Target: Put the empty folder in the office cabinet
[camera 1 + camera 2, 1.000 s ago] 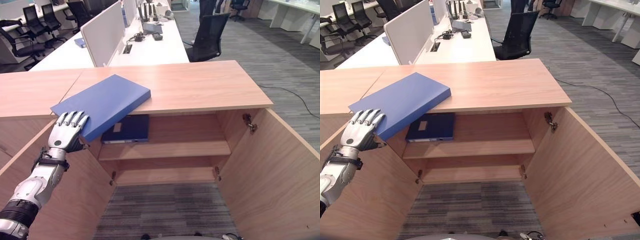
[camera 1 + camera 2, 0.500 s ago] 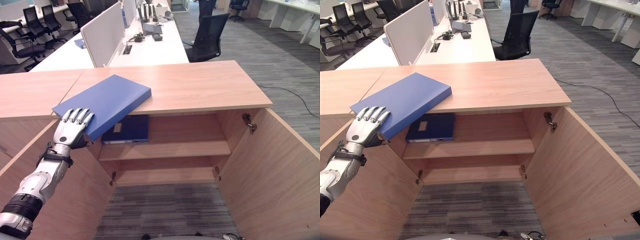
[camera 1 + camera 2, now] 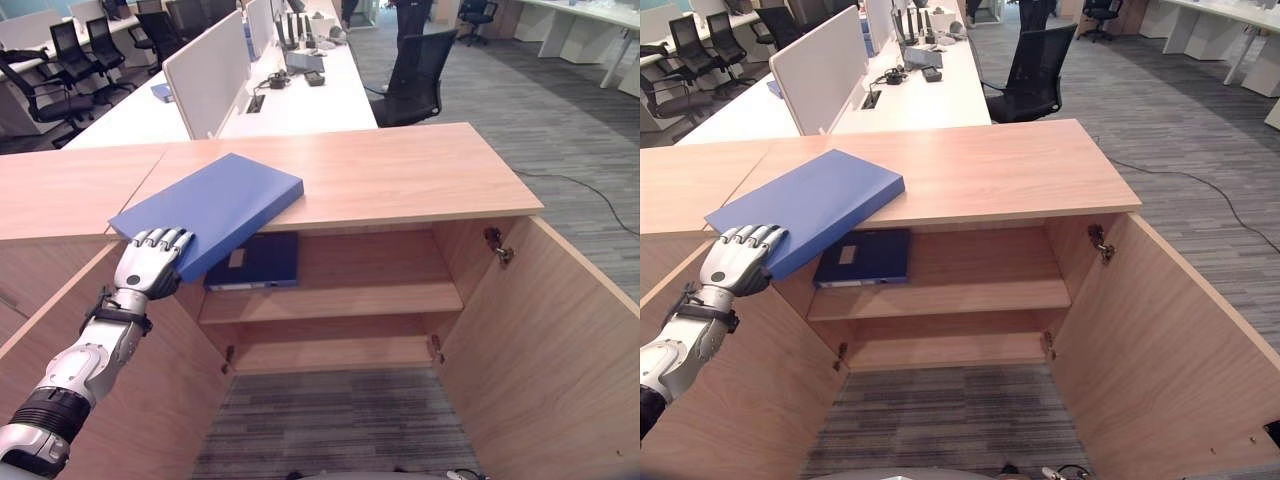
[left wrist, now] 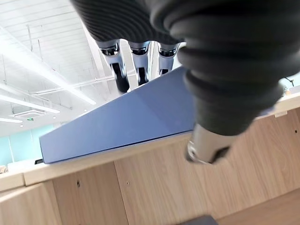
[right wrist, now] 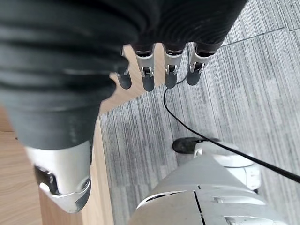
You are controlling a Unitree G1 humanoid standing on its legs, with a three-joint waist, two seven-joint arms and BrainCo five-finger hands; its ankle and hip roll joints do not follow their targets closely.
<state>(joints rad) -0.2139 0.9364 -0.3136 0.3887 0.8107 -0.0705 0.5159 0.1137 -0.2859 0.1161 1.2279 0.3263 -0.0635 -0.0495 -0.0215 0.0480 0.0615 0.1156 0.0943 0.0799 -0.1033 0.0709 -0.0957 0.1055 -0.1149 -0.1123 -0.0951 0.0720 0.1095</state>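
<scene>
The blue folder (image 3: 210, 208) lay flat on the wooden top of the office cabinet (image 3: 400, 175), at about 10 o'clock from the cabinet's opening, with its near corner projecting past the front edge. The left hand (image 3: 150, 262) was starting to close on that projecting corner: the fingers (image 3: 752, 238) curled over the folder's upper face. The thumb could not be seen in the head views. The left wrist view, taken from below, added what the head views lacked: the folder's underside overhanging the cabinet edge, the dark fingertips (image 4: 121, 80) wrapped over the far side, and the thumb (image 4: 206, 145) still clear of it beneath.

Both cabinet doors stood open, the right door (image 3: 560, 340) at 4 o'clock and the left door (image 3: 730, 390) at 8 o'clock. On the upper shelf (image 3: 340, 296), at its left end directly beneath the overhang, lay a second, darker blue binder (image 3: 258, 262) bearing a pale label. The lower shelf (image 3: 335, 350) was visible below it.

The right hand (image 5: 159, 70) appeared in its own wrist view, hanging above grey carpet (image 5: 225, 103) beside a wooden panel, fingers straight and relaxed, holding nothing.

At 12 o'clock beyond the cabinet stood a white desk (image 3: 300, 95) with a divider screen (image 3: 205, 70) and a black office chair (image 3: 415, 75).
</scene>
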